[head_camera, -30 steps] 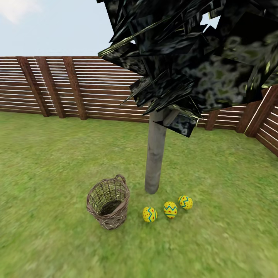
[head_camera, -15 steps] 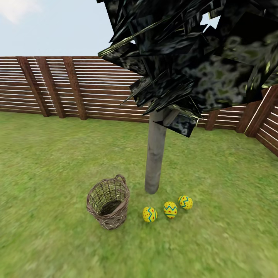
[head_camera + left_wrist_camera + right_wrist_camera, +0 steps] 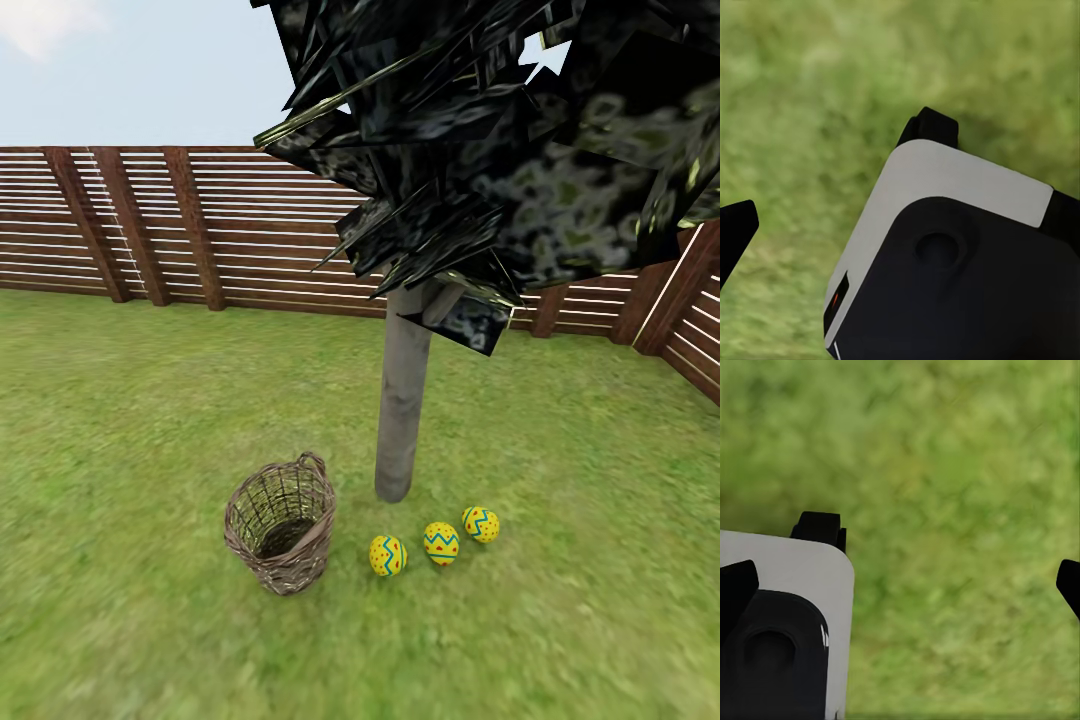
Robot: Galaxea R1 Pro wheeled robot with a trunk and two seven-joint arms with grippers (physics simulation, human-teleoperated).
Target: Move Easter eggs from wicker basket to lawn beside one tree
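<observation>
Three yellow Easter eggs with blue zigzags lie in a row on the lawn (image 3: 150, 400), just right of the foot of the tree (image 3: 402, 400): one (image 3: 388, 555), a second (image 3: 441, 542) and a third (image 3: 481, 524). The wicker basket (image 3: 281, 525) stands upright left of the trunk, and I see nothing inside it. Over blurred grass, my right gripper (image 3: 904, 585) is open, its black fingertips at opposite picture edges. My left gripper (image 3: 900, 232) looks equally open, with one fingertip (image 3: 735, 232) showing and the other hidden behind a white and black robot part.
A brown slatted fence (image 3: 250, 230) closes the garden at the back and right. Dark jagged foliage (image 3: 500, 150) hangs low over the trunk. Open grass spreads left of and in front of the basket.
</observation>
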